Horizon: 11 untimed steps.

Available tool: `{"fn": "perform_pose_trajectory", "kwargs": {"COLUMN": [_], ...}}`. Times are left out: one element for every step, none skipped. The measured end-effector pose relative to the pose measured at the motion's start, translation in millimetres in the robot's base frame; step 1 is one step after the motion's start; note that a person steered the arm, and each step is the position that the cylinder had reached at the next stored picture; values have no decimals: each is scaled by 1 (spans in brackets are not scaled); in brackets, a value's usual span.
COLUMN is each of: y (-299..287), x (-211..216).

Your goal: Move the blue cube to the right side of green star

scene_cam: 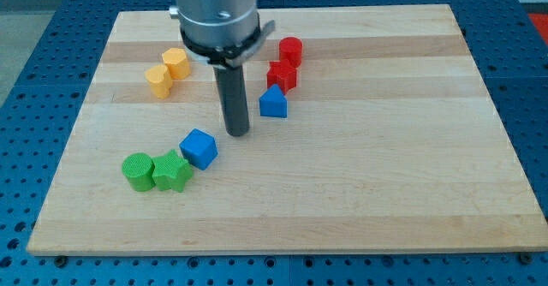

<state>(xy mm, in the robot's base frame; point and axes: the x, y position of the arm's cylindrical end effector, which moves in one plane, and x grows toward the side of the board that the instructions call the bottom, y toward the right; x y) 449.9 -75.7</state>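
The blue cube [199, 147] sits on the wooden board, touching the upper right of the green star [172, 172]. My tip [237, 133] is on the board just right of and slightly above the blue cube, a small gap apart from it. The rod rises from the tip to the arm's grey body at the view's top.
A green cylinder [136, 169] touches the star's left. A blue house-shaped block [273, 103] lies right of the rod. Two red blocks [282, 74] [290, 50] stand above it. Two yellow blocks [158, 80] [175, 62] sit at upper left. Board edge [282, 250] at the bottom.
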Motion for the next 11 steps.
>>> {"fn": "perform_pose_trajectory", "kwargs": {"y": [-35, -69, -78, -77, -60, -35, -3, 10, 6, 36, 51], "x": [-7, -1, 22, 49, 50, 50, 50, 59, 98, 131, 110]}}
